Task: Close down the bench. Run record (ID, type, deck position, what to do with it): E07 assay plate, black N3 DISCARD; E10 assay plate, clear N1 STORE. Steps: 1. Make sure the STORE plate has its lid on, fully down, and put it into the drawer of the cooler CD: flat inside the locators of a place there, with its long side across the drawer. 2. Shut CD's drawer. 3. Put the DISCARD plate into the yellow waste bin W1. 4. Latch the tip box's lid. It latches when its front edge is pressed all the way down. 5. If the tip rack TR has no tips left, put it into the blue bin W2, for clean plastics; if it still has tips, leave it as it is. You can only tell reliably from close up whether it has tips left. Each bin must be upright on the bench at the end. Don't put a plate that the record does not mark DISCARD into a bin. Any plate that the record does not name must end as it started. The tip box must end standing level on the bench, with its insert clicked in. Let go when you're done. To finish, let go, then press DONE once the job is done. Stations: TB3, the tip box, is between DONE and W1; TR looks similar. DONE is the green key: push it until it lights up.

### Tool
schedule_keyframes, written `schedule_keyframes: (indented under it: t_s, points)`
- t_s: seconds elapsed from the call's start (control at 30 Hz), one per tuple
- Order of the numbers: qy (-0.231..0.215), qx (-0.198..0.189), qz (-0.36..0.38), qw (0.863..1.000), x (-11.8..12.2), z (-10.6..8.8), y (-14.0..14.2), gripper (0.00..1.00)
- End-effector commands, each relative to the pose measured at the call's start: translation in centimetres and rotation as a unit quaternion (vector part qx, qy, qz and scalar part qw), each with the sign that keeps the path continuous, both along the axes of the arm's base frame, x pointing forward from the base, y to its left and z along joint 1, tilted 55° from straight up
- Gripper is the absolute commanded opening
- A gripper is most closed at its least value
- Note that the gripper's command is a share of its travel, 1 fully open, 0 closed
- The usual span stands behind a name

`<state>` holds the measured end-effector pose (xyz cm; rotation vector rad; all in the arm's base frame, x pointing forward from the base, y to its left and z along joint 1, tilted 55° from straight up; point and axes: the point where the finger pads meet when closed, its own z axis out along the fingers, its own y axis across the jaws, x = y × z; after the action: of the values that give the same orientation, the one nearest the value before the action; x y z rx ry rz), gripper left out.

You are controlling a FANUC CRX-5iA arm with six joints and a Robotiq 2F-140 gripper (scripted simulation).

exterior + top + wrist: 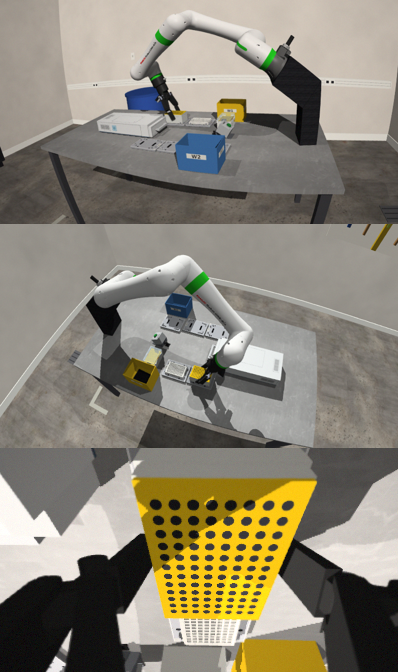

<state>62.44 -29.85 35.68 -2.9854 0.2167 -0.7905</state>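
The tip rack TR [199, 372] [175, 113] stands on a grey nest beside the cooler CD [256, 363]. In the wrist view its yellow top [220, 548] shows rows of dark holes with no tips visible in them. My gripper [205, 375] [173, 111] [213, 550] is open, tilted over the rack, with one finger on each long side of it. The yellow bin W1 [143, 369] [230, 109] stands upright with a black plate [141, 375] inside. The tip box TB3 [152, 355] [226, 118] stands between W1 and the green DONE key [155, 336] [228, 124].
A pale plate with a grid of wells [174, 369] [199, 120] [207, 630] lies on the nest next to TR. The blue bin W2 [178, 304] [200, 152] stands upright beside a row of empty nests [194, 327]. A blue barrel [141, 99] stands behind the table.
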Motion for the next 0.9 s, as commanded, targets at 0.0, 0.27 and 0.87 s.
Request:
schedule_keyframes:
  t_s: [0.0,0.27,0.87]
  points:
    - [-0.001,0.000,0.000,1.000,-0.04,0.12,-0.04,0.70]
    - [-0.001,0.000,0.000,1.000,-0.05,0.14,-0.04,0.68]
    - [-0.001,0.000,0.000,1.000,-0.14,0.20,-0.03,0.61]
